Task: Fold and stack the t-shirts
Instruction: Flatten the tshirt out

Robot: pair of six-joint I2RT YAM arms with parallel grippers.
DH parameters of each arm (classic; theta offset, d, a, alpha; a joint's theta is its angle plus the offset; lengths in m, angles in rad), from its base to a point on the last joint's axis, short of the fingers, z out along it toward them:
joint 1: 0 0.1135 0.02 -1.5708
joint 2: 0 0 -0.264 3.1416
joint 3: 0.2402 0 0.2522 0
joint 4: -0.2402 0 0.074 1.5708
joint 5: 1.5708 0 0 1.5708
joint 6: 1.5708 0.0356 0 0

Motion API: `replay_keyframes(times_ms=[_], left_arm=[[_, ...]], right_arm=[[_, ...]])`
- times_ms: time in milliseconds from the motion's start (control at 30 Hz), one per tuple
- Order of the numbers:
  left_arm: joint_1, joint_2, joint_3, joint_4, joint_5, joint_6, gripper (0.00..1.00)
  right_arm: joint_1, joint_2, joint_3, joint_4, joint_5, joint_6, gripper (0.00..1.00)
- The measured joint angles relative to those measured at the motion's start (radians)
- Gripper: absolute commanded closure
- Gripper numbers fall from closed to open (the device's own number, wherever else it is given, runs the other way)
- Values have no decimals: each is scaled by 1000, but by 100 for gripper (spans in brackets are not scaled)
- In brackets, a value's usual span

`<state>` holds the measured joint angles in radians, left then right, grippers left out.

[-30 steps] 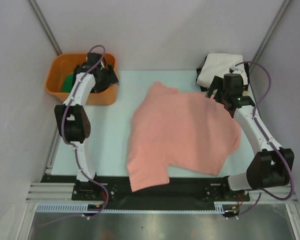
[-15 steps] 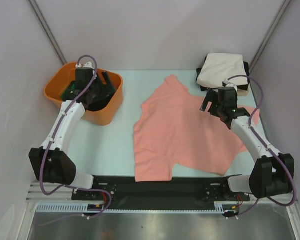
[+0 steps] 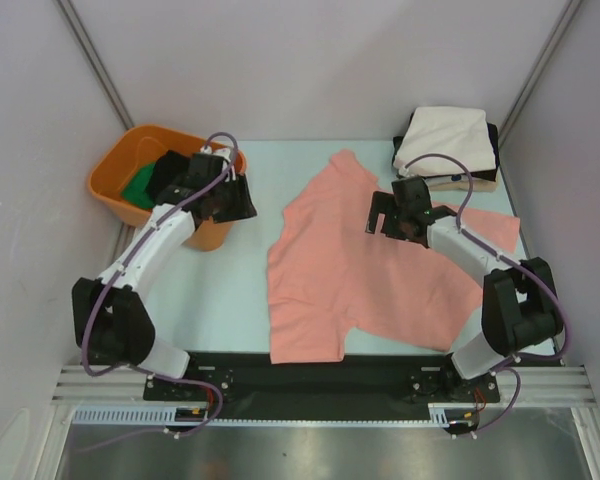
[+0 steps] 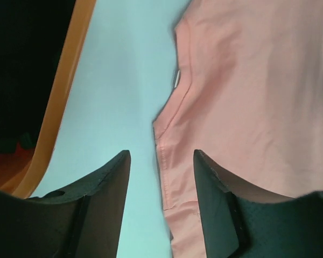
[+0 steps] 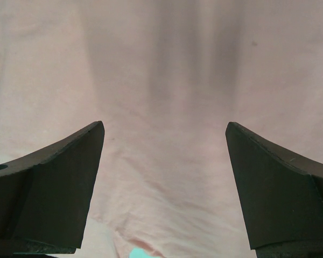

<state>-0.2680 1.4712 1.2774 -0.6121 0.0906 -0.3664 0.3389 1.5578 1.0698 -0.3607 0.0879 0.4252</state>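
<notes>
**A:** On the pale mint-green tabletop [image 3: 220, 290], what's lying there?

**B:** Plain salmon-pink cloth t-shirt [image 3: 380, 270], spread out and unfolded. It runs from the centre twd 3 o'clock. One corner pokes to 12, another reaches the near edge at 6.

**A:** Any folded ones?

**B:** Yep, a cream-white folded t-shirt [image 3: 445, 140] tops a stack in the far corner, approx 2 o'clock. It sits just off the pink one.

**A:** And the left gripper [image 4: 161, 156]?

**B:** It's beside the round orange plastic tub [image 3: 115, 170], which sits at 10 o'clock. The gripper is on the tub's 4 o'clock side, btwn tub and shirt. Fingers are parted w/ nothing in them. Its wrist cam shows bare table and the pink hem through the gap.

**A:** Right gripper [image 5: 164, 126]?

**B:** Over the pink shirt's upper middle, fingers spread wide and gripping nothing. There's only pink cloth below. The tips don't touch it.
</notes>
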Motion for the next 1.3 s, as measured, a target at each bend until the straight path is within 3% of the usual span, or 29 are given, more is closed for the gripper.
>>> replay_keyframes(times_ms=[167, 300, 433, 533, 600, 733, 833, 933, 1133, 1200, 1300], left_arm=[[7, 211, 92, -39, -9, 20, 46], [45, 412, 251, -81, 1, 22, 47], [82, 657, 695, -206, 0, 37, 44], [119, 909, 1193, -260, 18, 37, 32], [144, 944, 1258, -201, 40, 22, 27], [158, 830, 1092, -129, 69, -1, 21], [121, 702, 949, -153, 8, 10, 16], [61, 505, 728, -168, -46, 8, 17], [-109, -33, 109, -66, -96, -26, 21], [-110, -117, -31, -24, -81, -39, 22], [-97, -96, -132, 32, -76, -55, 19]], right_arm=[[6, -12, 5, -9, 2, 1, 0], [6, -60, 5, -44, 10, -1, 0], [-1, -141, 5, -79, 21, -16, 0], [-18, -203, 2, -95, 20, -27, 0], [-35, -244, -11, -94, 19, -31, 0], [-52, -283, -32, -106, 20, -35, 0], [-52, -295, -45, -118, 21, -37, 0], [-51, -300, -57, -131, 21, -36, 0], [-51, -287, -103, -141, 19, -10, 0], [-50, -252, -106, -146, 18, -5, 0], [-51, -182, -106, -144, 8, 4, 0]])
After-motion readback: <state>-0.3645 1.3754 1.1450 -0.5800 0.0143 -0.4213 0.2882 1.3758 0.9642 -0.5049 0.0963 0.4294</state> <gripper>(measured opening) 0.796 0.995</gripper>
